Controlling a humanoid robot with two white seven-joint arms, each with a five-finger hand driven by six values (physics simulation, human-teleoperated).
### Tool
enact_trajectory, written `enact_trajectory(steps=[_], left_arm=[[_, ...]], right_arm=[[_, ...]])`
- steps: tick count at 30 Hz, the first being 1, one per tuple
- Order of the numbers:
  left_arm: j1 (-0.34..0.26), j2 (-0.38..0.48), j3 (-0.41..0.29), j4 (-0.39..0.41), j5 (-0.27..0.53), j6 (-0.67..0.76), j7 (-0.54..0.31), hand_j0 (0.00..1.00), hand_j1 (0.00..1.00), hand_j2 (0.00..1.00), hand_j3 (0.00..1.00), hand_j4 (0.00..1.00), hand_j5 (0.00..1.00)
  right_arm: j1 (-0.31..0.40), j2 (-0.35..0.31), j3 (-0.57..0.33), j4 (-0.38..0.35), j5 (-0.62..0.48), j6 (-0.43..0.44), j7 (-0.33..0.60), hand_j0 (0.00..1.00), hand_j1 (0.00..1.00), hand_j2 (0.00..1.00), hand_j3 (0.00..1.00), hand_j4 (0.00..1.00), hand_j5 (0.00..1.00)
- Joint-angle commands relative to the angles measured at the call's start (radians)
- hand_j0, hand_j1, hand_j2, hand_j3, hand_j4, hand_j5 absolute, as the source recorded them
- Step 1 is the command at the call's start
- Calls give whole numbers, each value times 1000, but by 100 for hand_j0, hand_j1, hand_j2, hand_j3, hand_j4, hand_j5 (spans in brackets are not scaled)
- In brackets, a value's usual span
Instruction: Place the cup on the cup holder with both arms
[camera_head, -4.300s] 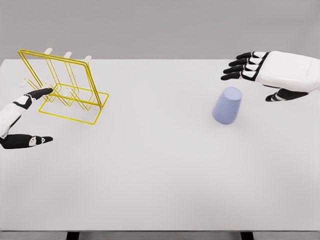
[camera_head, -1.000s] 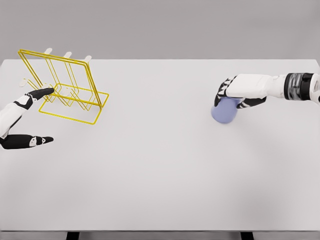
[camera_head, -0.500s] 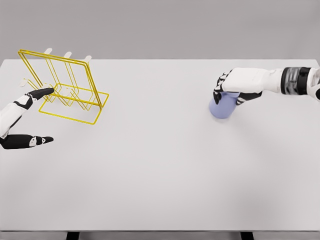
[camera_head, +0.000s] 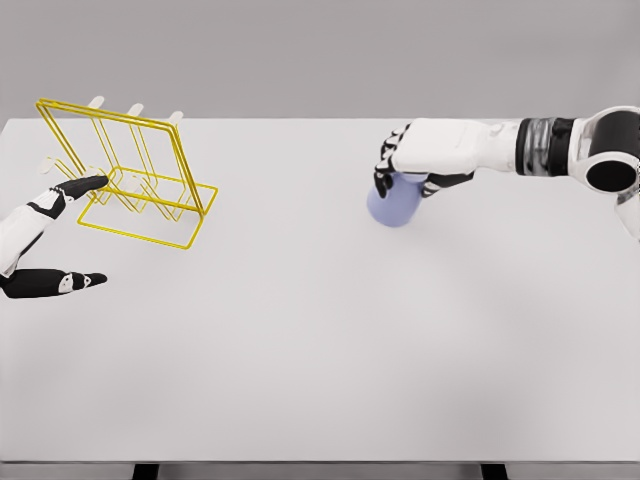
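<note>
A pale blue cup hangs mouth-down just above the white table, right of centre. My right hand is shut on its top, fingers curled over the left side and thumb on the near side. The yellow wire cup holder with white pegs stands at the far left of the table. My left hand rests open beside the holder's near left corner, index finger pointing at the wire frame and thumb stretched out below.
The table's front edge runs along the bottom of the view, and a grey wall stands behind the far edge. Bare table surface lies between the cup and the holder.
My right hand came down and shut on the cup, lifted it, and has carried it leftward toward the table's centre. The left hand has not moved.
</note>
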Motion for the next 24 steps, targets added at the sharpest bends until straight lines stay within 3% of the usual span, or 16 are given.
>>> enact_trajectory(steps=[1,7,11,24], left_arm=[[0,1,1,0,7,1,1,100,100,100,100,100,100],[0,1,1,0,7,1,-1,100,100,100,100,100,100],[0,1,-1,0,7,1,1,100,100,100,100,100,100],[0,1,1,-2,7,1,-1,100,100,100,100,100,100]], right_arm=[[0,22,-1,-56,-6,3,-1,48,48,48,48,48,48],[0,50,2,-93,-6,3,-1,48,48,48,48,48,48],[2,108,13,-102,-6,3,-1,48,48,48,48,48,48],[0,217,156,-195,-6,3,-1,49,49,49,49,49,49]])
